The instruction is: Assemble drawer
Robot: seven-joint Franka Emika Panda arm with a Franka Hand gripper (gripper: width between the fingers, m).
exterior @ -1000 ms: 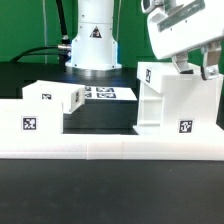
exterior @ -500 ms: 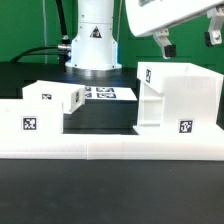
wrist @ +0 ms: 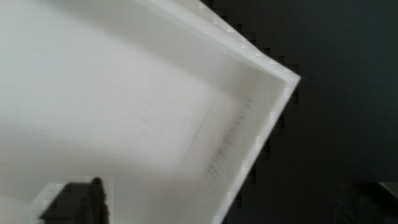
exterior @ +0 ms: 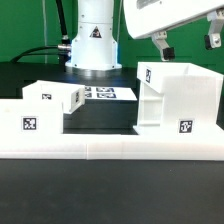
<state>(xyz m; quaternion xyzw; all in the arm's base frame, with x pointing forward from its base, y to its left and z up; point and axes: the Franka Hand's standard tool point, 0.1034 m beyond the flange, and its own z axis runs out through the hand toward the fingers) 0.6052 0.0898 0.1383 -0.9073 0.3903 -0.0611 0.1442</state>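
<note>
Dark bench (exterior: 110,195) runs open past the rim corner of the drawer housing (exterior: 185,95). Pincer (exterior: 188,42) hangs just above it, fingers spread apart, holding nothing, not touching.

Hand (exterior: 188,40) held high, pointing down at a tilt; two dark fingers (exterior: 163,43) spread wide apart; white wrist housing (exterior: 165,15) directly above the fingers.

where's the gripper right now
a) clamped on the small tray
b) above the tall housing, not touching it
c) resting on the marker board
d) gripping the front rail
b: in the exterior view the gripper hangs open over the housing, with a dark gap between its fingertips and the housing's top edge.
</note>
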